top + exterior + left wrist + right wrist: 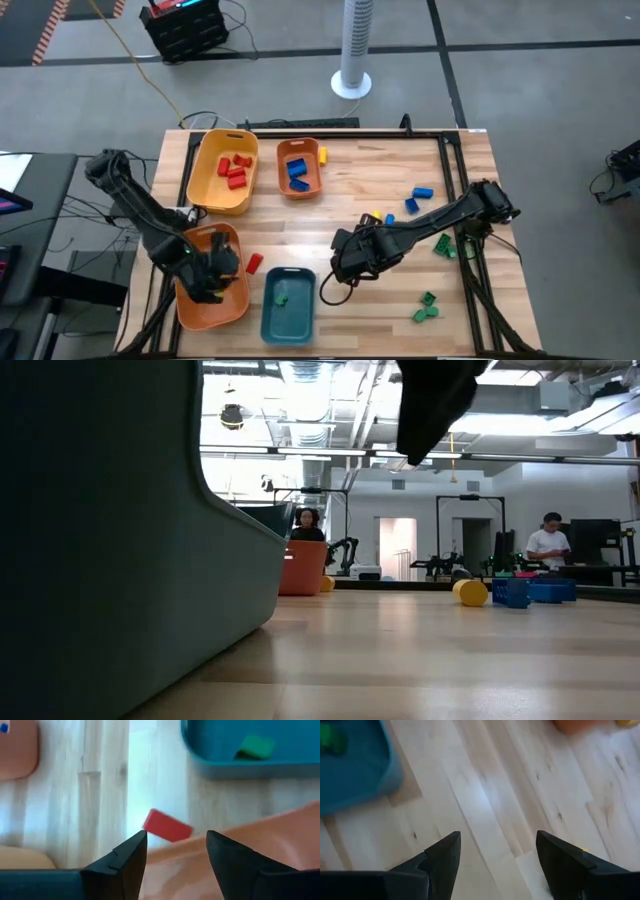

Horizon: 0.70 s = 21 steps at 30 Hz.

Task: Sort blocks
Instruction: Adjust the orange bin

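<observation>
Small red plastic brick (167, 825) beside orange tray (232, 305): light, rigid, slick; pinch flat sides. Left gripper (176, 852) open, empty; right gripper (498, 854) likewise.

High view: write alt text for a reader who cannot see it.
Seen from above, a wooden table holds four trays and scattered blocks. The left gripper, open, hovers over an orange tray near a loose red block; the right gripper, open, hangs mid-table beside a teal tray.

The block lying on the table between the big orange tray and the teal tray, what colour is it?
Red; the left wrist view shows it best.
</observation>
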{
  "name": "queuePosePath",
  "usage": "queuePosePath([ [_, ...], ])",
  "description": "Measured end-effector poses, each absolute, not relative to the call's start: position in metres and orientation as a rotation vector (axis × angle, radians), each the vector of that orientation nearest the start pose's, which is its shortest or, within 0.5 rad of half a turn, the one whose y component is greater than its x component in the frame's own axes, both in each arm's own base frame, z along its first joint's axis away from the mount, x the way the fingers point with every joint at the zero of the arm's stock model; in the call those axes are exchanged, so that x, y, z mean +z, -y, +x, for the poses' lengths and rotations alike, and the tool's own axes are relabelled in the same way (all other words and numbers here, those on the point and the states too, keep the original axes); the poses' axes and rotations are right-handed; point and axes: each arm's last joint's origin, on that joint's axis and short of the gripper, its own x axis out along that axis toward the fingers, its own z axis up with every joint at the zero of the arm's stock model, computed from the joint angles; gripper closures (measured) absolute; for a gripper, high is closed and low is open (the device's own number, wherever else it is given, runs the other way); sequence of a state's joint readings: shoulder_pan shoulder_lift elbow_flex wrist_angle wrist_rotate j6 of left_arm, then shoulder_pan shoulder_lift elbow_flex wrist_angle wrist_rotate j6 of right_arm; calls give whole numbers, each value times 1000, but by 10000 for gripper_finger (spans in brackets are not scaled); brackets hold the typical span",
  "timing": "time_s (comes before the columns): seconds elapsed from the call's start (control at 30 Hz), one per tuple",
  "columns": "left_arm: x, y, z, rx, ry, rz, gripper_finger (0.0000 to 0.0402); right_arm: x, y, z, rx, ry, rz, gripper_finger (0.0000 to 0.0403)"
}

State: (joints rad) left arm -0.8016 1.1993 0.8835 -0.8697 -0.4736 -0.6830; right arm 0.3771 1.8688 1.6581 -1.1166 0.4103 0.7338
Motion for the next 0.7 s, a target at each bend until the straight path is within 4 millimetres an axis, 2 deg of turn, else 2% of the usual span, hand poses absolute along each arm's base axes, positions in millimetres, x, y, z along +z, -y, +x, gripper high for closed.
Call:
queuePosePath([
  [0.13, 233, 143, 174, 47, -1019, 153, 203, 273, -131, 352, -452, -1083, 137, 133],
  [0.3, 224, 159, 190, -116, -1039, 150, 203, 273, -137, 348, -452, -1085, 126, 133],
  [0.7, 230, 188, 190, -283, -943, 110, 203, 272, -142, 344, -472, -1089, 131, 133],
])
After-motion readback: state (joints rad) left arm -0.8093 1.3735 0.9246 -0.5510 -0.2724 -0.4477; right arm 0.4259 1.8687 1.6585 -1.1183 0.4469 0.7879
